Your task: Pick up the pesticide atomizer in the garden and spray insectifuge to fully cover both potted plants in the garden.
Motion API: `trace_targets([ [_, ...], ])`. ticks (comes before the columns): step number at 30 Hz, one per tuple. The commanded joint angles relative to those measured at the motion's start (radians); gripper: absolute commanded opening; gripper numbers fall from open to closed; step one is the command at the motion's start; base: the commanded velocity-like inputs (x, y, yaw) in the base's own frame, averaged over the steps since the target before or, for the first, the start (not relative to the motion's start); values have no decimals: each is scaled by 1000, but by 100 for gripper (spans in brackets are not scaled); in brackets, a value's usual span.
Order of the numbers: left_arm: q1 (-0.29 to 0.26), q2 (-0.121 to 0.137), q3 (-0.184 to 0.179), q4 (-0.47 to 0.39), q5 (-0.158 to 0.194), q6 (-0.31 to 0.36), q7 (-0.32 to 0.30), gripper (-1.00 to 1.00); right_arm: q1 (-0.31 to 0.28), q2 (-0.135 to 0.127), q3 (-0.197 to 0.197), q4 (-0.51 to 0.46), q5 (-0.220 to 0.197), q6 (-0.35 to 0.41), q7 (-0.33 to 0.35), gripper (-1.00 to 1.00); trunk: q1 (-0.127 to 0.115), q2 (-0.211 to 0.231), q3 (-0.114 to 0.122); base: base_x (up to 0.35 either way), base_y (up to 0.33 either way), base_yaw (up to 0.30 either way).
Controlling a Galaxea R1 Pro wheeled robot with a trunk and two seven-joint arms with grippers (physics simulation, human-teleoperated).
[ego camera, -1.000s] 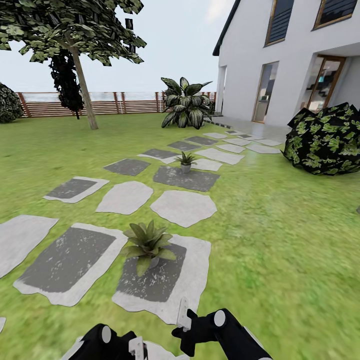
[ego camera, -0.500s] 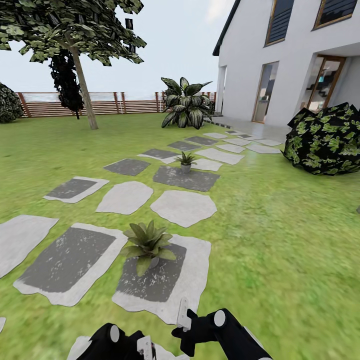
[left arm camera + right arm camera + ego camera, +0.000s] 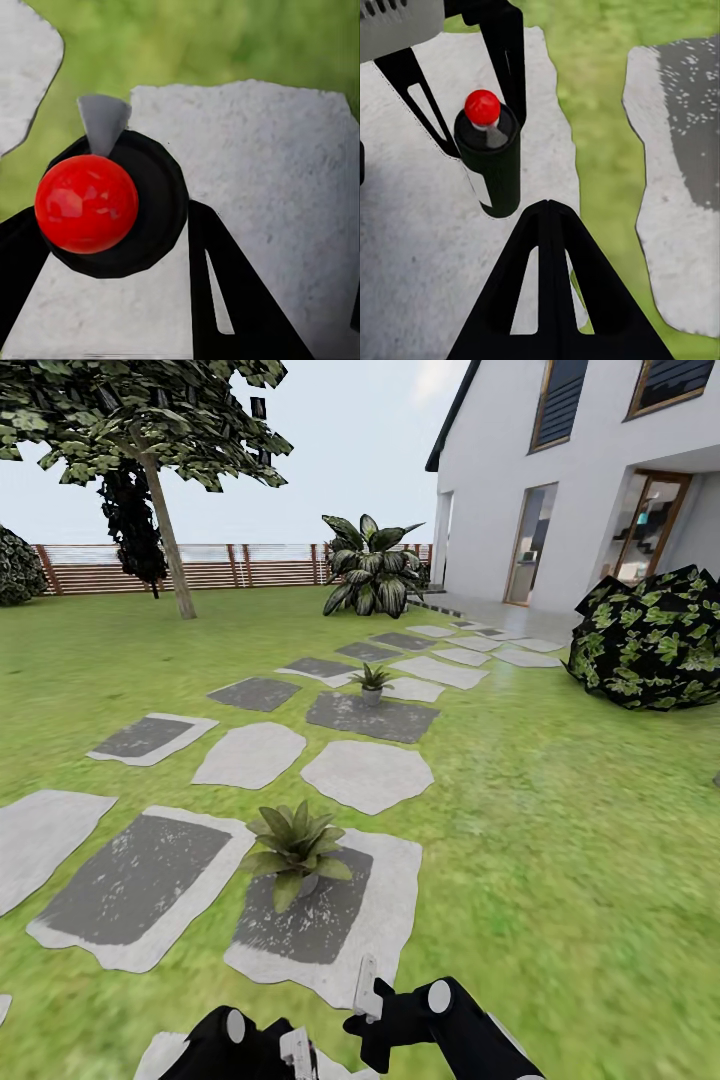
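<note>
Pesticide atomizer, small, rigid and probably light, stands upright on a grey stepping stone between the left gripper's wide-open jaws, best gripped round its dark body; right jaws unclear.

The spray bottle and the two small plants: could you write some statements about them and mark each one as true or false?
1. The spray bottle stands upright on a grey stone. True.
2. The bottle has a blue cap. False: the cap is red.
3. The left hand has one finger on each side of the bottle. True.
4. Both small plants stand on the grass. False: the near plant and the far plant stand on stepping stones.
5. The right hand holds the bottle. False: it is shut, empty and apart from the bottle.
</note>
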Motion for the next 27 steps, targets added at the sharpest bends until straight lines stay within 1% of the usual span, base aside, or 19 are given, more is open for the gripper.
trace_targets([
  [1,0,-1,3,-1,-5,19,7,-100,0,0,-1,-1,11,-8,1,-100,0,0,-1,0,0,0],
  [4,0,-1,3,-1,-5,44,21,-100,0,0,-1,-1,11,-8,0,-100,0,0,-1,0,0,0],
  [6,1,-1,3,-1,-5,48,24,-100,0,0,-1,-1,11,-8,0,-100,0,0,-1,0,0,0],
  [11,1,-11,3,-1,-4,50,25,-100,0,0,-1,-1,11,-8,0,-100,0,0,-1,0,0,0],
  [18,0,-36,3,-1,-3,50,27,-100,0,0,-1,0,11,-8,0,-100,0,0,-1,0,0,0],
  [27,0,-45,3,-1,-3,48,28,-100,0,0,-1,0,11,-8,0,-100,0,0,-1,0,0,0],
])
